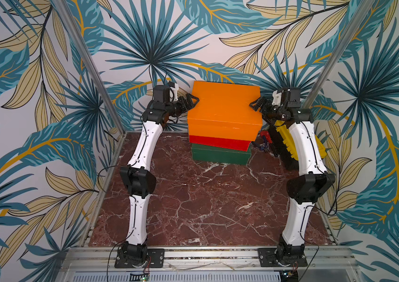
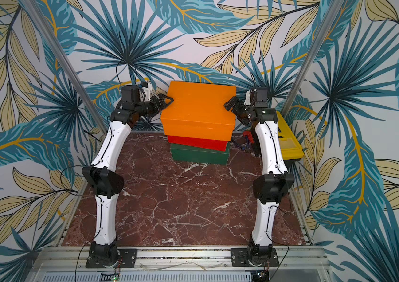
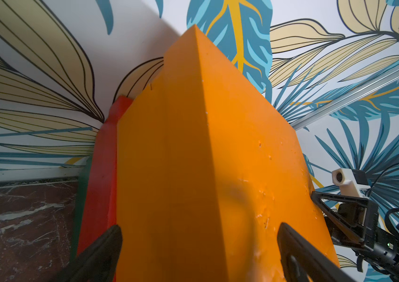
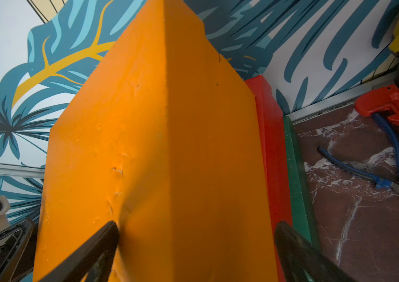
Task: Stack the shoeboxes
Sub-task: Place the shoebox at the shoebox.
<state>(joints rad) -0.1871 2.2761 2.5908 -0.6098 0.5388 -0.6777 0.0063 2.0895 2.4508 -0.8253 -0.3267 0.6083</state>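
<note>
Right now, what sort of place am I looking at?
Probably a robot test cell: slanted aluminium frame posts, leaf-printed backdrop walls, and a red-brown marble-patterned tabletop with two white robot arms bolted at its front.

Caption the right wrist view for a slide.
Open jaws straddle the orange shoebox, stacked on red shoebox and green shoebox; pliers nearby.
</note>
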